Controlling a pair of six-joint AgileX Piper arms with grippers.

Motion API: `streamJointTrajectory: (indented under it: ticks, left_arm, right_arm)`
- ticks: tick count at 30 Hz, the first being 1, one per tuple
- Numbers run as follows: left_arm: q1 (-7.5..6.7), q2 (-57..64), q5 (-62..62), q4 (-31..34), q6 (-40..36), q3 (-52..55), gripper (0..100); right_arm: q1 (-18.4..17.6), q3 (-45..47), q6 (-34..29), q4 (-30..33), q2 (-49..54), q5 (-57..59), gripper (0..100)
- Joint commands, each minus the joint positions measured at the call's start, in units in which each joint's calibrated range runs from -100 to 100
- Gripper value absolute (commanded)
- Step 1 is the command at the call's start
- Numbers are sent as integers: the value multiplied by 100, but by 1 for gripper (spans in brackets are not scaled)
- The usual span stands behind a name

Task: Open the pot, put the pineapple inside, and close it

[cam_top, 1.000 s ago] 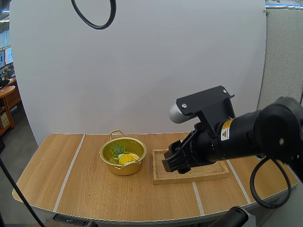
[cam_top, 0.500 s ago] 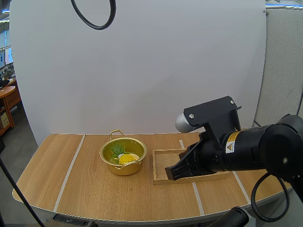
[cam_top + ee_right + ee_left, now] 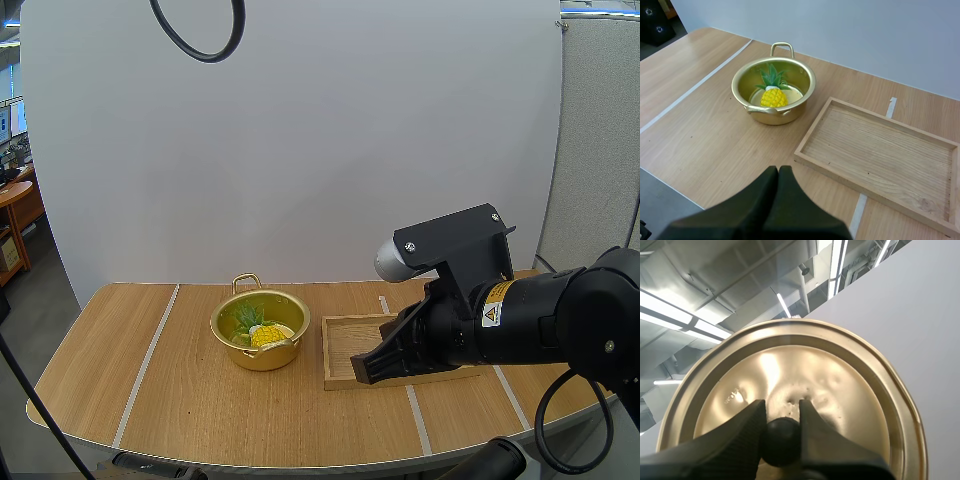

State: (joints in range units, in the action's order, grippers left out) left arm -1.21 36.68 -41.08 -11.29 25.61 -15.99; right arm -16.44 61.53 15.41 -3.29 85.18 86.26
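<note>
**Pineapple in the open pot, lid held aloft**

The pineapple [image 3: 773,97] lies inside the pot [image 3: 771,116], yellow body toward the front wall and green leaves toward the back handle; the pot stands open on the table [image 3: 150,380], just left of the tray [image 3: 880,150] and apart from it.

The lid [image 3: 840,390] is in the left gripper [image 3: 782,408]; its fingers are clamped on the black knob [image 3: 781,435], one at each side, and the lid's gold top faces the wrist camera.

The right gripper [image 3: 778,172] has its fingers pressed together into one dark wedge, gripping nothing; in the wrist view it hangs above the table in front of the tray's near left corner; in the high view its tip shows over the tray's front rim.

Against a second ago, the right arm [image 3: 520,320] has moved a little down and to the right; the gripper then stood open, and now its fingers are closed; since half a second ago the shift is slight. Pot, pineapple and tray sit where they were.

The table is light wood with a rounded front edge, crossed by pale strips [image 3: 145,365] running front to back; one passes left of the pot, another under the tray. A white screen [image 3: 300,150] stands behind it.
</note>
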Motion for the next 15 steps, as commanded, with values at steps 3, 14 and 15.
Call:
streamJointTrajectory:
  ticks: [3, 14, 15]
  left_arm:
    - [7, 40, 260, -4, -54, -46, 0]
    - [7, 183, -3574, -31, -54, -46, 0]
    - [7, 183, -4202, -66, -54, -46, 0]
  right_arm:
    - [19, -17, 54, 16, 59, -22, 0]
    - [19, -17, 54, 45, 59, -22, 0]
    - [19, -17, 54, 56, 59, -22, 0]
